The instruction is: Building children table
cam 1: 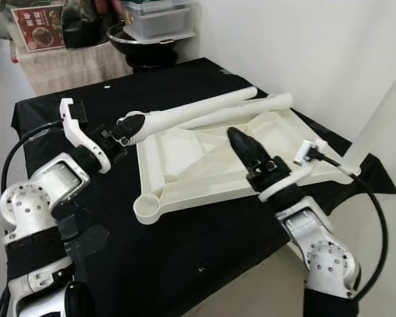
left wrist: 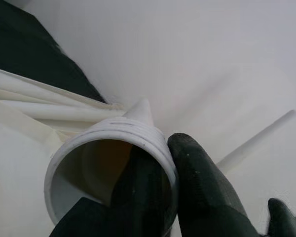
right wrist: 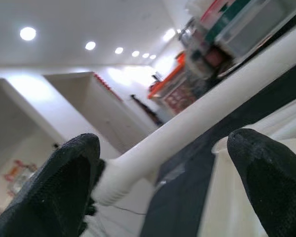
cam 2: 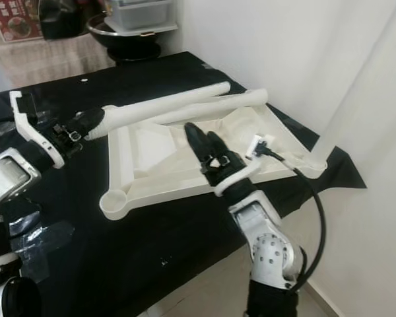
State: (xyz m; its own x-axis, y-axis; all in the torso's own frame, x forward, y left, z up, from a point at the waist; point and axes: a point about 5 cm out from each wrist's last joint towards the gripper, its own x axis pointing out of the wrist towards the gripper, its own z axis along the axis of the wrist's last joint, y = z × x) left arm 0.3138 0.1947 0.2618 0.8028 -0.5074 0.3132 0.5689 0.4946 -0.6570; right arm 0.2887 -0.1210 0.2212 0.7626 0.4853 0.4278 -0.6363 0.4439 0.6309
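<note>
Your left gripper (cam 1: 127, 129) is clamped on the threaded open end of one white table leg (cam 1: 198, 113), one finger inside the hollow mouth and one outside the rim, as the left wrist view shows; that grip holds the leg raised and slanting away across the upturned white tabletop (cam 1: 185, 155), probably so you can swing its threaded end toward a socket. A second leg (cam 1: 261, 105) lies beside it along the far edge of the tabletop. The tabletop rests underside-up on the black cloth-covered table (cam 1: 185, 251), so its round corner socket (cam 1: 147, 210) faces up and is free to receive a leg. Your right gripper (cam 1: 245, 146) hovers high above the tabletop's middle with its fingers parted and empty, looking along the raised leg, well placed to steady the panel or take the leg's far part. Mind the edges: the tabletop's right corner sits close to the table's right edge and near the white wall (cam 1: 317, 53), leaving you little swing room on that side. There is open black cloth to the front and left. A dark wok (cam 1: 142, 41) and storage boxes (cam 1: 157, 18) stand well beyond the far end.
</note>
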